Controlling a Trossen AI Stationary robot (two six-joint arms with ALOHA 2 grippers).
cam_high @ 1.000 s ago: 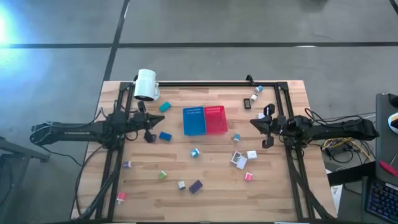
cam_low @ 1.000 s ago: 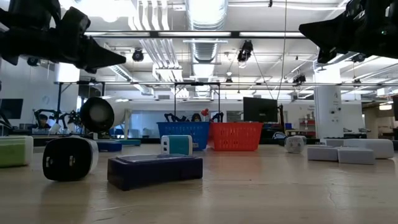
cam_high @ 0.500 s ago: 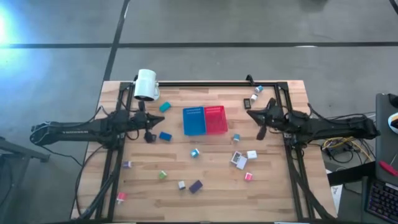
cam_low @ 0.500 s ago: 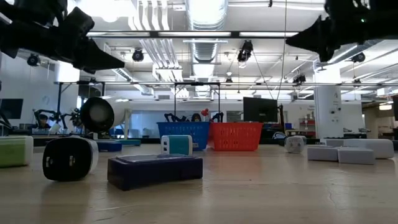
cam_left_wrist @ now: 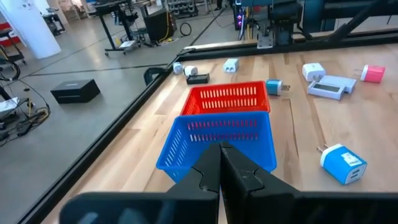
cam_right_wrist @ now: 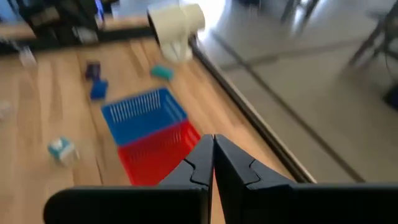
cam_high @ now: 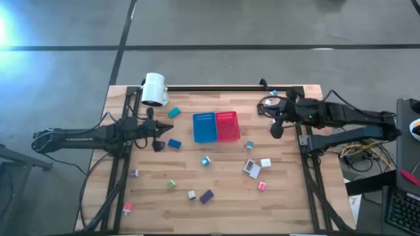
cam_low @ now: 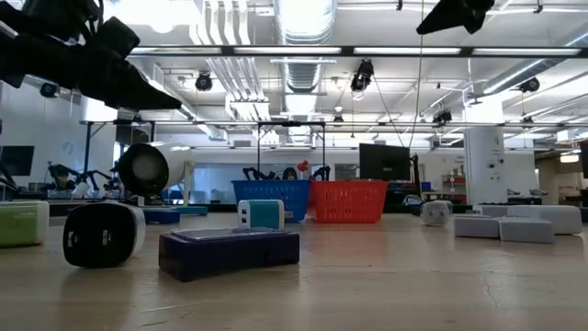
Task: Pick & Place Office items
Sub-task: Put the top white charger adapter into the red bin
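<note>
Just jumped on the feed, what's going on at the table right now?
Nothing is being held yet. The left gripper hangs shut, pointing toward the blue bin, which sits side by side with the red bin mid-table. The right gripper is also shut and empty, raised near the table's far right corner. The small office items lie scattered over the wood around the bins, and both bins look empty. A white lamp lies at the far left corner.

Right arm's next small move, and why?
Probably open the right gripper and lower toward the small pieces at the table's far right corner: its fingers are shut on nothing, it hovers beside them, and the blue perforated bin and red perforated bin look empty.
</note>
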